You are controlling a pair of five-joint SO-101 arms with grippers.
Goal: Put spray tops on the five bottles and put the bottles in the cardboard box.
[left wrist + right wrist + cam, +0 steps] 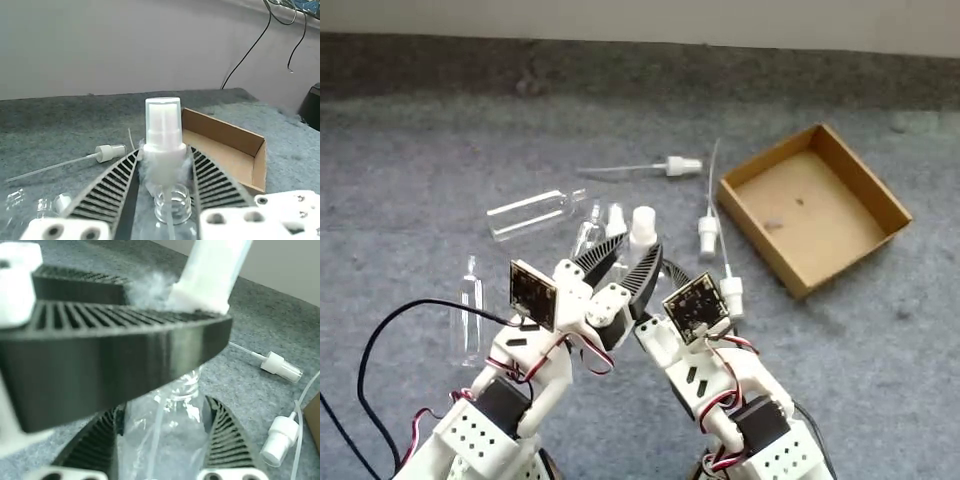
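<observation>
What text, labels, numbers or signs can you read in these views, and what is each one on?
No readable text in any view.
Cardboard box: plain, a few dark specks, no print.
Spray top in the left gripper: plain white, no marking.
Bottle in the right gripper: clear, no label.
Wrist camera board: fine markings, too small to read.

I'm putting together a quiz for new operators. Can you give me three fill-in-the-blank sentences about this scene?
1. The left gripper is shut on a white ___.
2. The right gripper is shut on a clear ___.
3. The cardboard box lies on the ___ arm's side.
Missing words: spray top; bottle; right.
</observation>
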